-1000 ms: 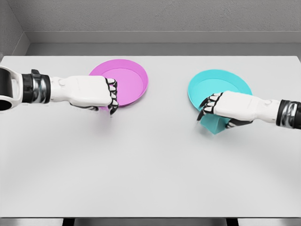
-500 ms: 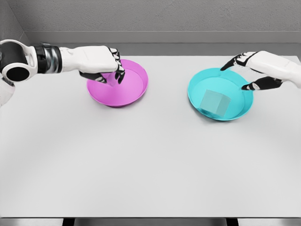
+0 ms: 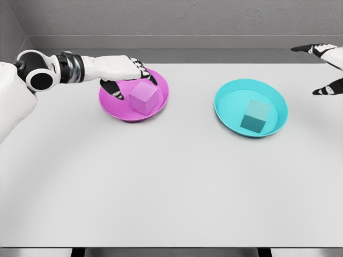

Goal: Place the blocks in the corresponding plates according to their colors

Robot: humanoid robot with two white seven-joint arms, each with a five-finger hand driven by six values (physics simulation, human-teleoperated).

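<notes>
A pink block [image 3: 144, 97] rests inside the pink plate [image 3: 158, 81] at the back left of the table. My left hand [image 3: 128, 75] hovers over that plate's far left rim, fingers spread, just clear of the block. A teal block [image 3: 255, 115] sits inside the teal plate [image 3: 228, 96] at the back right. My right hand [image 3: 324, 67] is at the far right edge of the view, well away from the teal plate, fingers spread and holding nothing.
The white table [image 3: 171, 187] stretches wide toward the front. A grey wall [image 3: 171, 21] runs behind its far edge.
My left hand has let go of the pink block, which now lies in the pink plate. My right hand has drawn back to the right, away from the teal plate.
</notes>
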